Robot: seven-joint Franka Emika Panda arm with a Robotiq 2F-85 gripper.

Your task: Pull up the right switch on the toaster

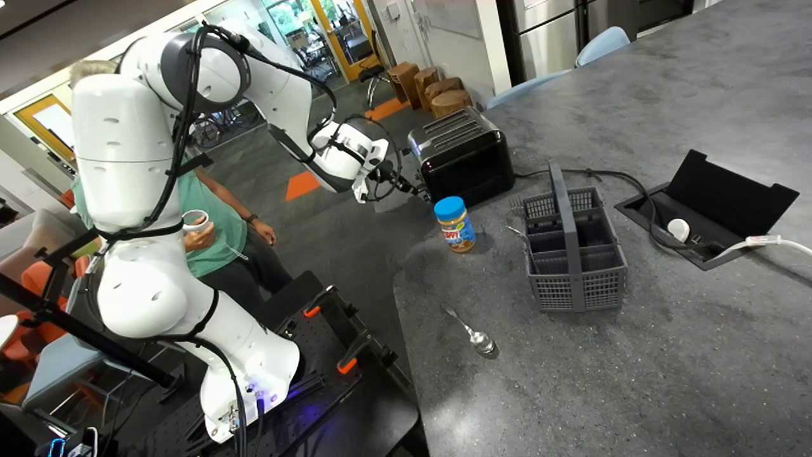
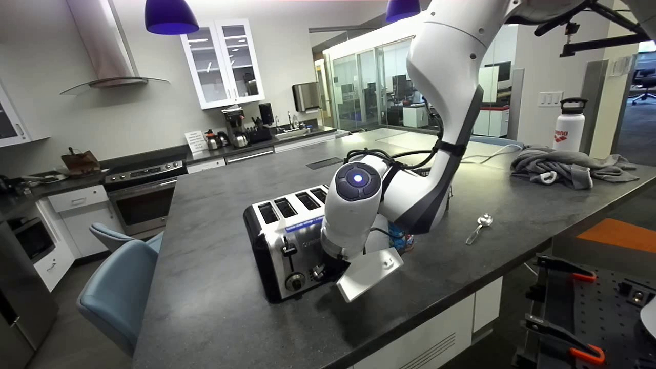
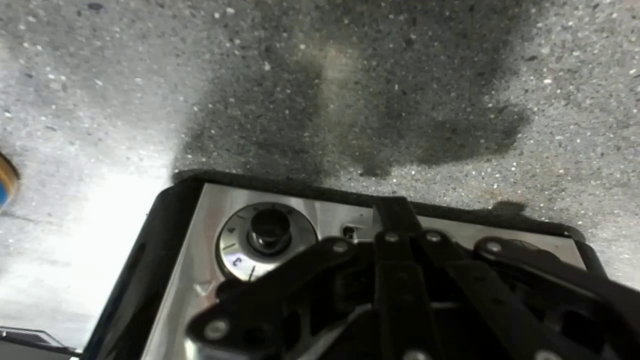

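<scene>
Toaster [image 1: 472,166]: in an exterior view, it stood upright on the grey tabletop [image 1: 685,362], near the edge, its black end showing; any writing there was too small to read.
Hand [image 1: 422,192]: it hung at the toaster's front, and whether it touched could not be told from there.
Jar [image 1: 455,227]: it stood just beside the toaster, blue-lidded, the brand on its label ending in "PPY".
Caddy [image 1: 574,254]: grey and handled, it stood near the jar, while a spoon [image 1: 481,341] lay well apart from the toaster.
Brand lettering [image 2: 310,243]: in an exterior view, it crossed the toaster's steel front and seemed to begin "Cuis"; the arm [image 2: 441,77] hid the rest.
Blue strip [image 2: 303,224]: it ran above the brand, its white print too fine to read surely.
Lever [image 2: 289,249]: black, it stood above a round dial [image 2: 295,281], on the part of the front clear of the arm.
Bottle [image 2: 569,128]: white, black-lidded, it carried "arena" in red and stood behind a grey cloth [image 2: 569,166].
Dial print [image 3: 237,261]: in the wrist view, a "3" showed upside down among tick marks on a second dial [image 3: 270,232].
Fingers [image 3: 389,220]: in the wrist view, the hand's two fingers were together, with nothing seen between them, over the toaster's front beside that dial; contact could not be judged.
</scene>
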